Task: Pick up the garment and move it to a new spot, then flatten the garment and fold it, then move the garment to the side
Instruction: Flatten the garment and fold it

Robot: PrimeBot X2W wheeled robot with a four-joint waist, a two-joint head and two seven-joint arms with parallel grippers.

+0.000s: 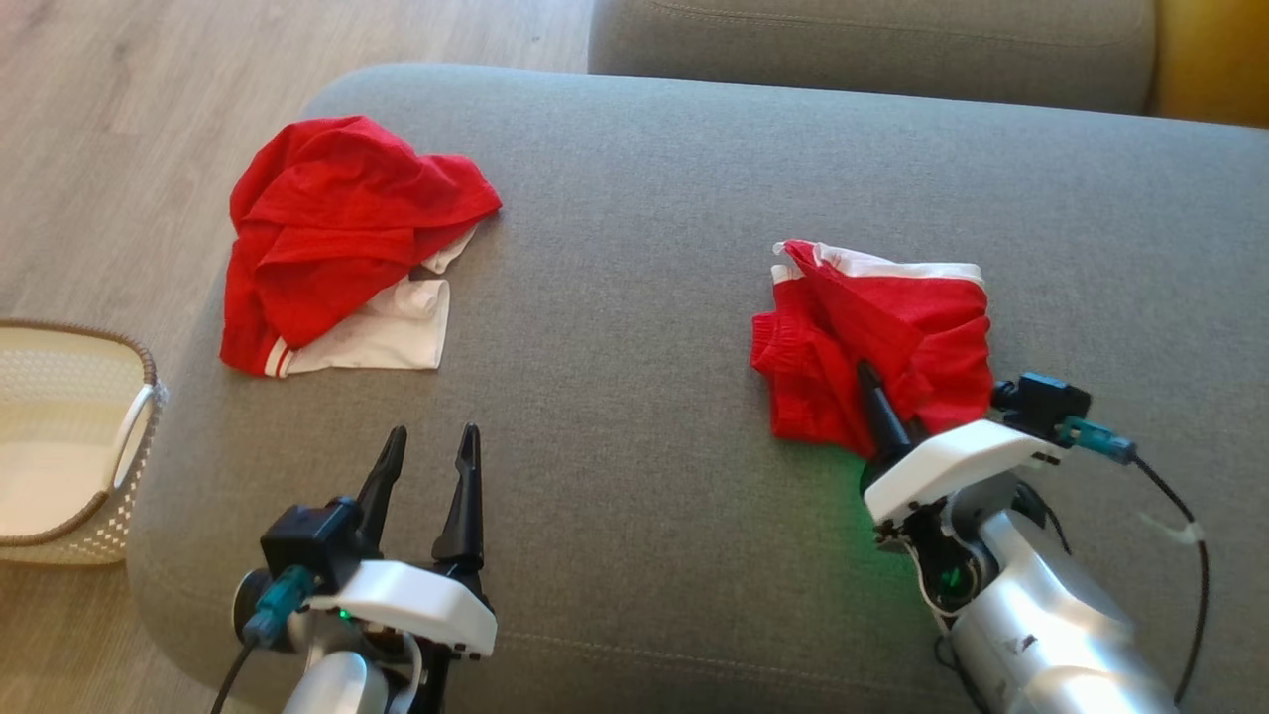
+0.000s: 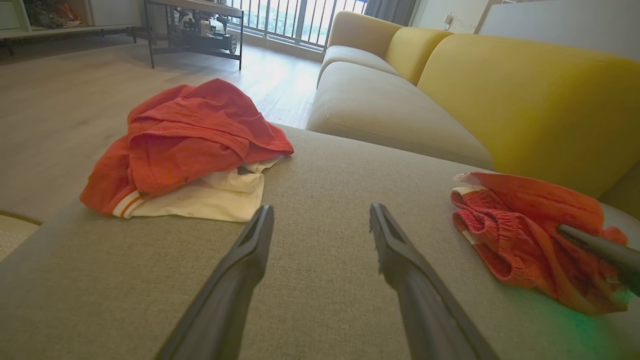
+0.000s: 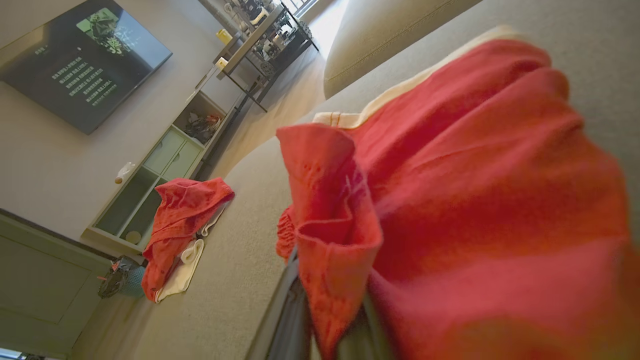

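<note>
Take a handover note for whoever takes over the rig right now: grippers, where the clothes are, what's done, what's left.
Left gripper: jaws open, holding nothing, over the bare sofa.
Right gripper: jaws shut on the shorts, which lie mostly folded on the sofa's right side.
The shirt is crumpled at the sofa's left end with no gripper on it; the basket is on the floor beside that end.
Done: shorts mostly folded.
Left: finish the fold, move them aside.
</note>
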